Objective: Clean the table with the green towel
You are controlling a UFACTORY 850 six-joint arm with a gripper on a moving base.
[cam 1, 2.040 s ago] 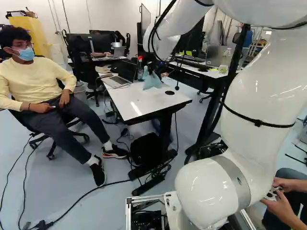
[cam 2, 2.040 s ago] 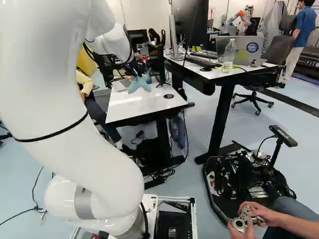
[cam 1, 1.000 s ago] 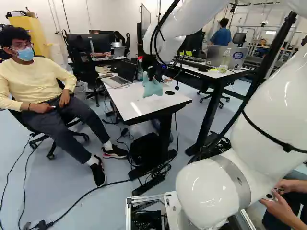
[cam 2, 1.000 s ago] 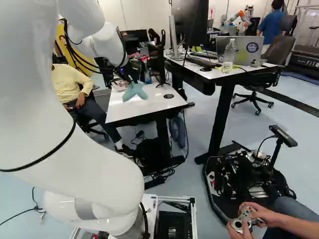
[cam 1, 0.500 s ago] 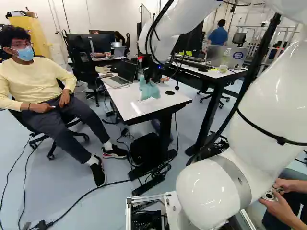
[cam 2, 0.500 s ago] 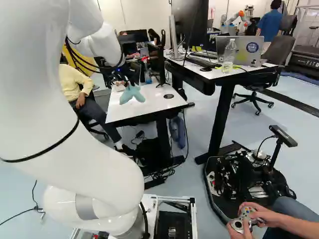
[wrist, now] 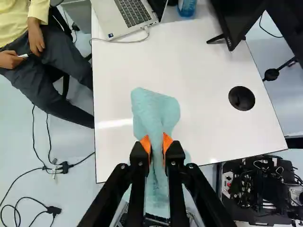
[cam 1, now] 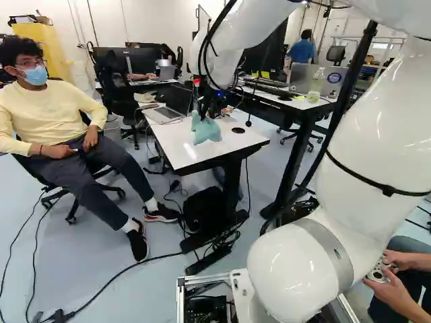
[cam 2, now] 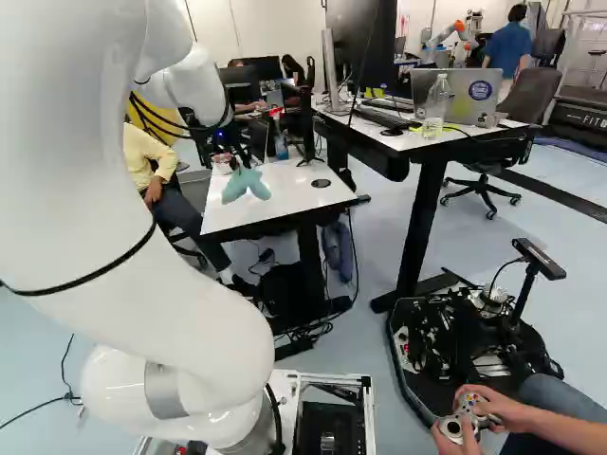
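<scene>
Over the white table (cam 1: 180,149), my gripper (cam 1: 211,111) shows in the left base view with the pale green towel (cam 1: 206,132) hanging below it. The wrist view has the gripper (wrist: 156,144) shut on the towel (wrist: 154,109), its orange pads pinching the bunched cloth from two sides. One part of the cloth spreads ahead of the fingers, and the rest hangs between and behind them. Whether its lower end touches the tabletop (wrist: 203,61), I cannot tell.
On the table's far part are a laptop (wrist: 127,13), a blue bottle (wrist: 187,6) and a black monitor (wrist: 236,16); a round black inset (wrist: 242,98) lies nearer. A person sits beside the table. A taller desk (cam 2: 474,140) adjoins it.
My arm has carried the towel leftward in both base views and slightly lower over the table, the gripper staying shut on it. The base has not moved.
</scene>
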